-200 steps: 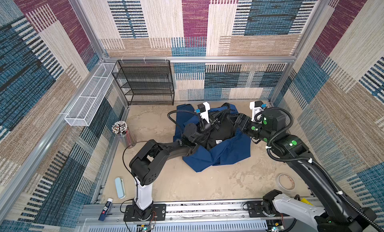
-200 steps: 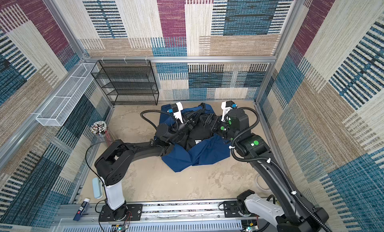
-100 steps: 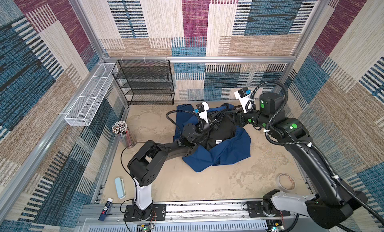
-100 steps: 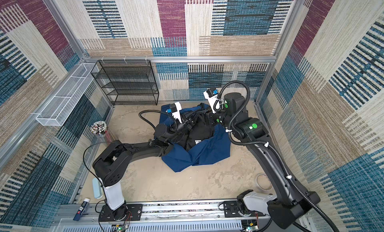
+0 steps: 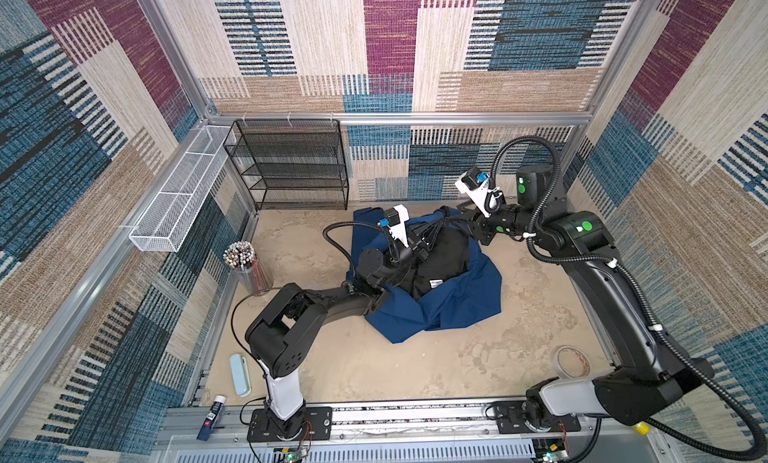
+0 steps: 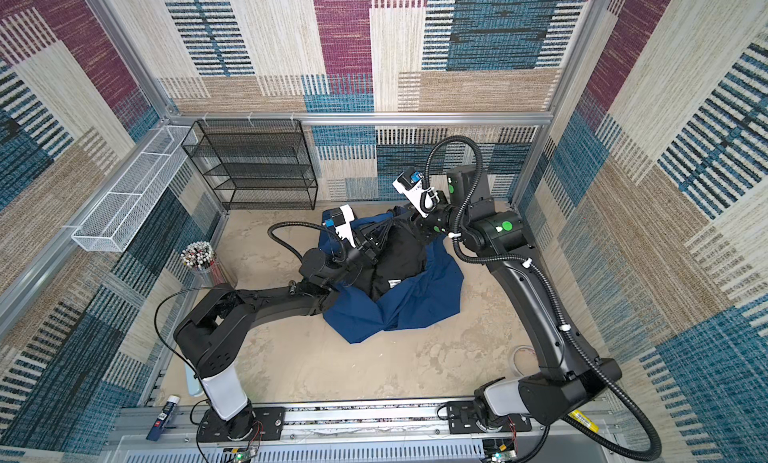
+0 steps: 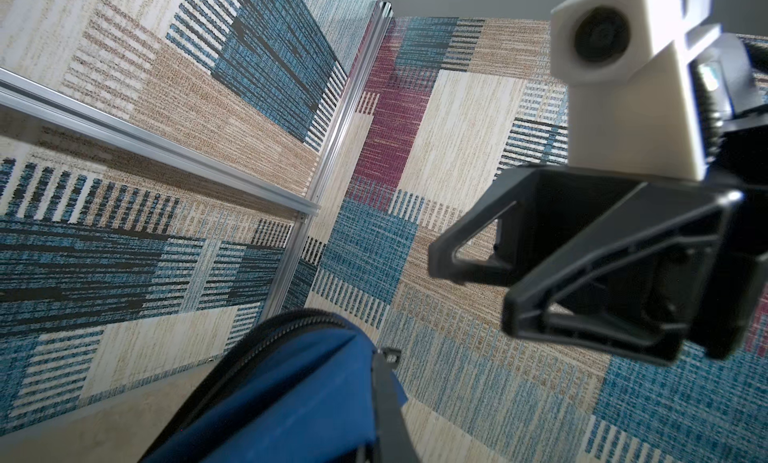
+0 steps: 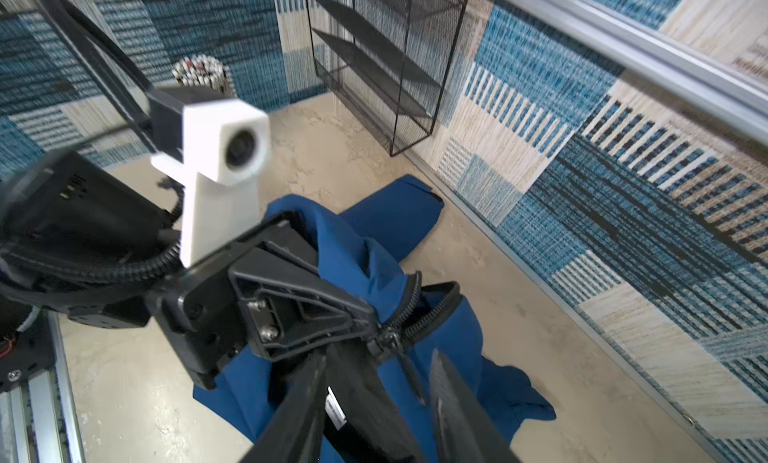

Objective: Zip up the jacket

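The navy jacket (image 5: 457,299) (image 6: 415,303) lies crumpled mid-table, its black lining turned up. My left gripper (image 5: 441,221) (image 6: 388,224) is shut on the jacket's zipper edge and holds it lifted at the back. The left wrist view shows blue cloth (image 7: 291,398) and zipper teeth beside that gripper (image 7: 382,357). In the right wrist view the zipper slider (image 8: 388,338) sits just past the left fingertips, its pull tab (image 8: 409,373) hanging. My right gripper (image 8: 378,355) (image 5: 457,216) is open, one finger on each side of the tab and not touching it.
A black wire shelf (image 5: 291,170) stands at the back wall, with a white wire basket (image 5: 178,199) on the left wall. A cup of pens (image 5: 245,261), a pale blue case (image 5: 240,373) and a tube (image 5: 212,415) are at the left. A tape roll (image 5: 573,361) lies front right.
My right arm has swung up and back from the jacket's right side to the lifted zipper end, and its jaws have narrowed. The left gripper has kept its grip, hardly moving.
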Motion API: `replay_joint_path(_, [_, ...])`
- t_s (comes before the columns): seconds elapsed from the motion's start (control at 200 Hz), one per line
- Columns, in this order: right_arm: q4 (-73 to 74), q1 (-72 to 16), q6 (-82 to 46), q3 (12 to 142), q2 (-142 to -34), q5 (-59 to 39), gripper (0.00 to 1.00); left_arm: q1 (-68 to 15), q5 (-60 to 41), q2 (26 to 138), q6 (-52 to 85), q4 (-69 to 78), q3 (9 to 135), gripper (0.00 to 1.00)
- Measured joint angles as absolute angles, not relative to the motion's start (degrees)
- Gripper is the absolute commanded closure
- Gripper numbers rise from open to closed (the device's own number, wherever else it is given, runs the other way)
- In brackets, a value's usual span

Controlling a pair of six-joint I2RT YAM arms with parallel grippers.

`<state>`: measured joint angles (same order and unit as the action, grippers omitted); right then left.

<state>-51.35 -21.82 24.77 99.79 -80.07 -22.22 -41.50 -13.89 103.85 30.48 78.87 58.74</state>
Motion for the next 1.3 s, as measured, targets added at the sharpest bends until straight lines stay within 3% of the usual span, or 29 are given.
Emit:
replay_joint_path(0.992, [-55.5, -21.8, 28.7, 103.7, -86.7, -21.5, 0.70, -41.3, -13.9, 103.1, 30.9, 78.8, 58.1, 1.00])
replay_joint_path(1.298, [-55.7, -21.8, 28.7, 103.8, -87.0, -21.5, 0.85, -41.3, -13.9, 103.1, 31.1, 78.8, 58.2, 1.00])
